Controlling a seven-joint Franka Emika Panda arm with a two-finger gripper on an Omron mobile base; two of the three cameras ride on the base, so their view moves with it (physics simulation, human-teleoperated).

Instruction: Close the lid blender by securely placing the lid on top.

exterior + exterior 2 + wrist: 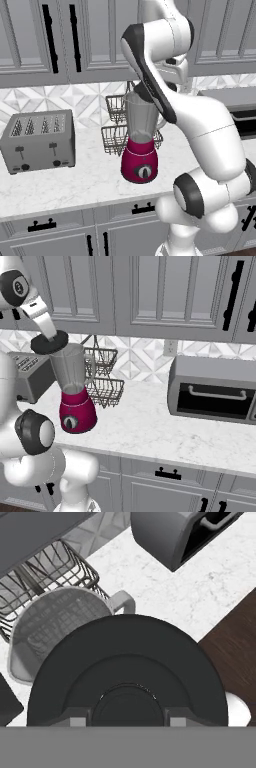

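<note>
The blender (140, 150) stands on the marble counter: a magenta-red base (76, 413) with a black dial, and a clear greyish handled jar (71, 368) whose mouth is open. My gripper (48, 335) is shut on the round black lid (49, 342). It holds the lid tilted just above the jar's rim, offset toward the counter's front edge. In the hand view the lid (127, 667) spreads wide in front of the fingertips (75, 717). There the lid overlaps only part of the jar (57, 629), and the jar handle (122, 602) pokes out beyond it.
A grey four-slot toaster (37, 140) sits left of the blender. A two-tier wire basket (102, 376) stands right behind the blender. A grey countertop oven (215, 388) occupies the right of the counter. Upper cabinets (150, 291) hang close above.
</note>
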